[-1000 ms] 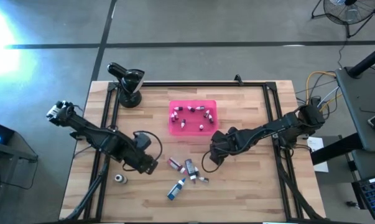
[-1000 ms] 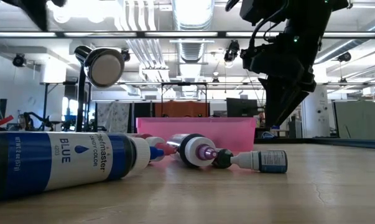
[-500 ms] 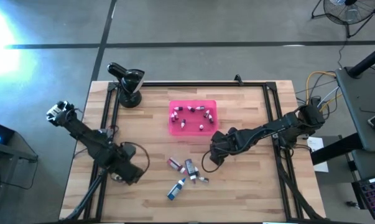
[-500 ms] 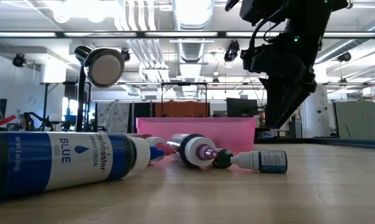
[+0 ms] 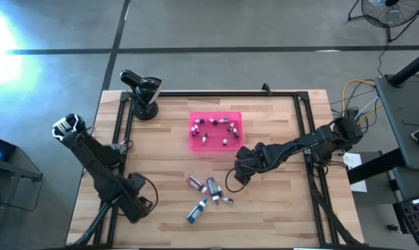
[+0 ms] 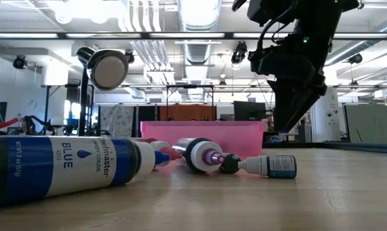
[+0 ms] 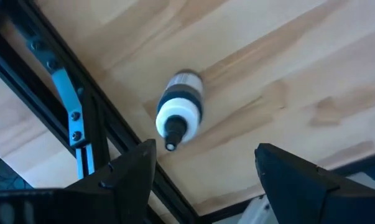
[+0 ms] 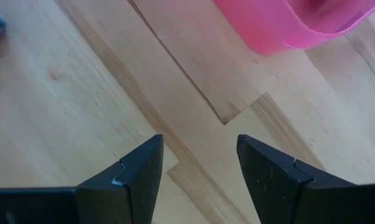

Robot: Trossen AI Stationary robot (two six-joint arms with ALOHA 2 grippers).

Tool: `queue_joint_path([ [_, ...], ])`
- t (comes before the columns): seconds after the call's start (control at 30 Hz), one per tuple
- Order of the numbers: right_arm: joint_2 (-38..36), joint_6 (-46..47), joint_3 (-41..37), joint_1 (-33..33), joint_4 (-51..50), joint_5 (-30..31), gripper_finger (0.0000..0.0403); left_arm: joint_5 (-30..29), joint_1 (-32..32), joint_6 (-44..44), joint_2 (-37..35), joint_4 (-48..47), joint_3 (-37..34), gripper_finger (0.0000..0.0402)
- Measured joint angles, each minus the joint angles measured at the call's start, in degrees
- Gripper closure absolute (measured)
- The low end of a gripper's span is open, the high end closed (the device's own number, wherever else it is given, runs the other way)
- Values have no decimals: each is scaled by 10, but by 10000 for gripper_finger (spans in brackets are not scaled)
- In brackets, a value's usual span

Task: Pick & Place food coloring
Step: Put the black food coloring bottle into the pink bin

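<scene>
My two grippers hang over the wooden table [image 5: 278,125], both empty.

The pink tray [image 5: 215,131] holds several small bottles; more food coloring [image 5: 208,193] lies loose before it. My right gripper [image 8: 198,168] stands apart over bare wood near the tray. My left gripper [image 7: 204,163], fingers wide, hovers over one lone bottle [image 7: 180,111], its body foreshortened.

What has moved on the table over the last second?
The left gripper swung from near the middle toward the table's left front edge, over the stray bottle standing there, jaws open and holding nothing. The right gripper, the pink tray and the loose bottles stayed put.
</scene>
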Motion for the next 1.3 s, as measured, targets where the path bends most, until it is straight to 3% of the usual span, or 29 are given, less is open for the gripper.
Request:
queue_joint_path([
  [0.5,0,22,0,0,0,-20,202,1,-9,6,-2,26,-64,157],
  [0.97,0,29,0,0,0,-20,202,0,-9,12,-5,55,-83,232],
  [1.3,0,28,0,0,0,-20,202,20,-9,16,-5,56,-83,258],
])
